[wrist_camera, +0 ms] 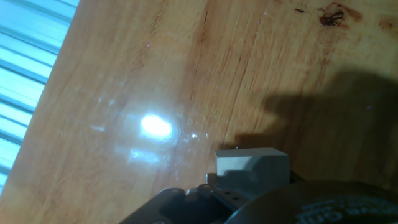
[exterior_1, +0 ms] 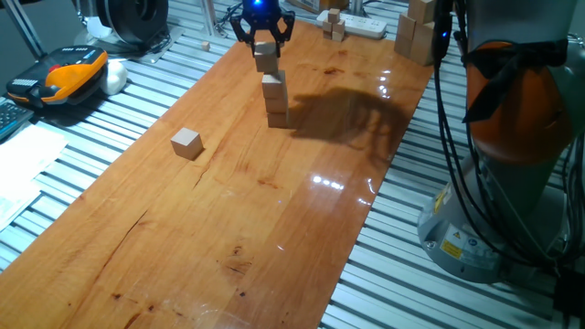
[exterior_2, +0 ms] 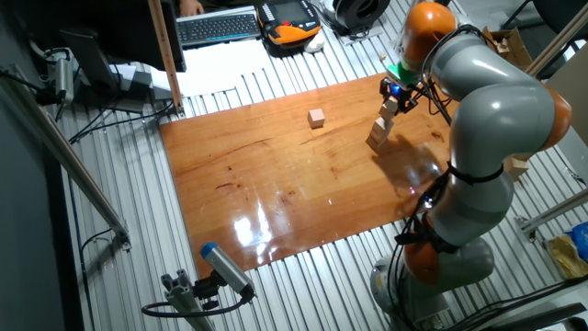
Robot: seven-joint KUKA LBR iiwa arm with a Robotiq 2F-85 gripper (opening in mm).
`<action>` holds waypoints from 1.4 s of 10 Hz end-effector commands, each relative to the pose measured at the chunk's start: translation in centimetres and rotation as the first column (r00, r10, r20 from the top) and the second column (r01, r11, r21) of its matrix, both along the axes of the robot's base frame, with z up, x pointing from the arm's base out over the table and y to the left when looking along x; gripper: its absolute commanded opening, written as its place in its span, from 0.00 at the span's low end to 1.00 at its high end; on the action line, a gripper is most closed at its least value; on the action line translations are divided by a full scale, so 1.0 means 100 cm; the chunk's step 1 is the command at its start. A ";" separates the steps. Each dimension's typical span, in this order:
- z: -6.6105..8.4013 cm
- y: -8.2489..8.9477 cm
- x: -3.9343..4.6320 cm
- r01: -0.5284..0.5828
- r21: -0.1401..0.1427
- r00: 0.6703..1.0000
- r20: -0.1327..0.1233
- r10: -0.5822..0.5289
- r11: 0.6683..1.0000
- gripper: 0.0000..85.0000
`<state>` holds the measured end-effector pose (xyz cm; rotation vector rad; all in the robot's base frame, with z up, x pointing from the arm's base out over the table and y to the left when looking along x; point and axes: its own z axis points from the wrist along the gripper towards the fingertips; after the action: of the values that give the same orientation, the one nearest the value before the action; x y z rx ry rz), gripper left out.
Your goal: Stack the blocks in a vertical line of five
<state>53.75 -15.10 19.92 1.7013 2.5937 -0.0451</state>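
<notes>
Three light-tan blocks stand stacked (exterior_1: 276, 102) on the wooden table (exterior_1: 228, 210), toward its far end. A fourth block (exterior_1: 266, 57) sits just over the stack's top, shifted slightly left, between the fingers of my gripper (exterior_1: 263, 44), which looks shut on it. I cannot tell whether this block touches the one below. A fifth block (exterior_1: 186, 143) lies alone on the table, to the left and nearer. In the other fixed view the gripper (exterior_2: 392, 96) hangs above the stack (exterior_2: 378, 134), with the lone block (exterior_2: 317, 117) to its left. The hand view shows the held block (wrist_camera: 252, 167) at the bottom edge.
Larger pale wooden blocks (exterior_1: 416, 32) and a white power strip (exterior_1: 356, 26) with tiny wooden pieces sit at the table's far end. An orange and black pendant (exterior_1: 64, 75) lies off the table at left. The robot base (exterior_1: 512, 155) stands to the right.
</notes>
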 end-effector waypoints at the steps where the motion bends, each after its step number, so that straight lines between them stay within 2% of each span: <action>1: 0.000 0.000 0.0000 -0.002 -0.003 1.000 0.000 0.002 1.000 0.00; 4: 0.000 0.000 0.0000 -0.015 -0.026 1.000 -0.007 0.014 1.000 0.00; 5: 0.000 0.000 0.0000 -0.012 -0.010 1.000 -0.001 0.012 1.000 0.00; 6: 0.000 0.000 0.0000 -0.009 -0.012 1.000 -0.005 0.009 1.000 0.00; 7: 0.000 0.000 0.0000 -0.005 -0.034 1.000 -0.019 0.004 0.999 0.00; 9: 0.000 0.000 0.0000 0.015 -0.057 0.999 -0.040 -0.017 0.998 0.00; 10: 0.000 0.000 0.0000 0.019 -0.084 0.998 -0.055 -0.024 0.996 0.00; 11: 0.000 0.000 0.0000 0.022 -0.077 0.998 -0.053 -0.026 0.997 0.00; 13: 0.000 0.000 0.0000 0.034 -0.040 0.999 -0.034 -0.036 0.999 0.00; 14: 0.000 0.000 0.0000 0.054 -0.009 0.998 -0.018 -0.054 0.998 0.00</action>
<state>53.75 -15.08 19.92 1.7800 2.5541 -0.0667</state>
